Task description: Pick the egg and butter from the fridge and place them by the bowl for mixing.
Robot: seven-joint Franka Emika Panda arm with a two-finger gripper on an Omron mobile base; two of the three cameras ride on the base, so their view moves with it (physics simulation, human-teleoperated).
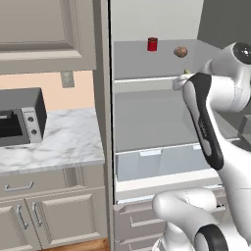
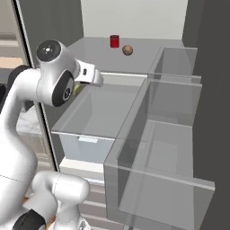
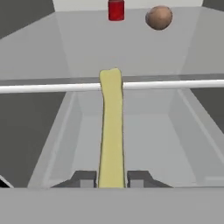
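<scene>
My gripper (image 3: 111, 178) is shut on the butter (image 3: 111, 127), a slim olive-yellow stick that points away from the hand over the front rail of a shelf in the open fridge (image 1: 147, 117). A bit of the butter (image 2: 79, 89) shows beside the white hand. The tan-brown egg (image 3: 159, 17) lies at the back right of the upper shelf, beyond the stick's tip and apart from it. The egg (image 1: 180, 52) is also seen from the base, as is the egg (image 2: 127, 50) from the other side. The bowl is out of view.
A red can (image 3: 116, 9) stands left of the egg at the shelf's back. A translucent bluish drawer (image 1: 157, 164) sits below the shelves. Clear door bins (image 2: 166, 148) jut out on the right. A marble counter (image 1: 59, 142) with a dark oven (image 1: 19, 117) lies to the left.
</scene>
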